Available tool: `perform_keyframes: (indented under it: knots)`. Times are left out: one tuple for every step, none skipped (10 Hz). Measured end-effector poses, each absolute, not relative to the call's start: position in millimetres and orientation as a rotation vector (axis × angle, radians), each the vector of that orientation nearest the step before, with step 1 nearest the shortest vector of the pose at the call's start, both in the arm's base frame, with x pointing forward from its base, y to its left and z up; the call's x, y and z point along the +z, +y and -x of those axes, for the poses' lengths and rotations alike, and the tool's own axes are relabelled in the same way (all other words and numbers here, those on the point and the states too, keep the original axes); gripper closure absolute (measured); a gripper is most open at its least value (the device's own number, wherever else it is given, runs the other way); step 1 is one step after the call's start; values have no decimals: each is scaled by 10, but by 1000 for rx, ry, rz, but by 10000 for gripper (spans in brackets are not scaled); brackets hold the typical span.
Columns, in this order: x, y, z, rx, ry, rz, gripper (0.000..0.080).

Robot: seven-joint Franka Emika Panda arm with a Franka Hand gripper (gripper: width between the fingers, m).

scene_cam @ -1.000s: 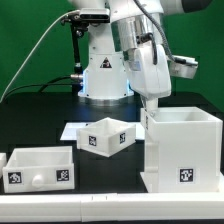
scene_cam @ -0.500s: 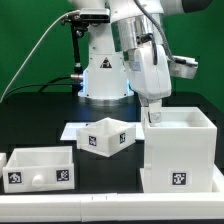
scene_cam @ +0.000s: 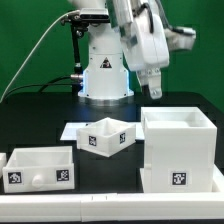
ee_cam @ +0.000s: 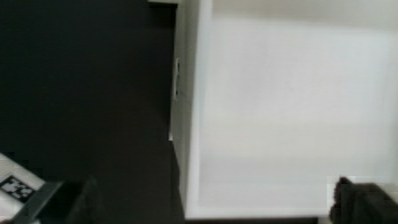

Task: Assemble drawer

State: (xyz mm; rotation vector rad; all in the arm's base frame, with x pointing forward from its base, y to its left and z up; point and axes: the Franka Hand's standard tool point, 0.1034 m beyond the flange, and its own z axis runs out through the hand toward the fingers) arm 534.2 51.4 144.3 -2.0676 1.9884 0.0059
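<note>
The large white cube-shaped casing point(scene_cam: 181, 150) stands on the black table at the exterior view's right, with a tag on its front face. One small tray point(scene_cam: 104, 137) sits in the middle, turned at an angle. The other tray point(scene_cam: 39, 168), with a knob and tags, sits at the front left. My gripper point(scene_cam: 155, 90) hangs open and empty above the casing's back left corner, clear of it. In the wrist view the gripper point(ee_cam: 205, 205) is spread wide over the casing point(ee_cam: 285, 100), with one dark fingertip point(ee_cam: 365, 200) at each bottom corner.
The marker board point(scene_cam: 72, 130) lies flat under and behind the middle tray. The robot's white base point(scene_cam: 105, 75) stands at the back centre, with a green backdrop behind it. A white table edge runs along the front.
My gripper has risen from the casing's back left rim to just above it. The casing and both trays stay in place.
</note>
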Motion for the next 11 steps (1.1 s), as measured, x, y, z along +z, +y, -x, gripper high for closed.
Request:
perform_keyframes:
  knots:
    - [1527,492,-5343,15,1987,2058,151]
    - [1551,480,-5329,23,2005,2039,151]
    - [1537,484,-5328,24,2000,2046,151]
    - [1533,485,-5329,24,2000,2047,151]
    - [1533,485,-5328,24,2000,2047,151]
    - [1532,466,-5323,17,1968,2081,151]
    - [1536,381,-5307,-2,1899,2147,151]
    - [1563,248,-5313,-22,1843,2194,151]
    - [1643,77,-5370,-30,1816,2204,151]
    - [1673,-25,-5399,-34,1844,2171,151]
    - [1657,-2,-5392,-29,1859,2161,151]
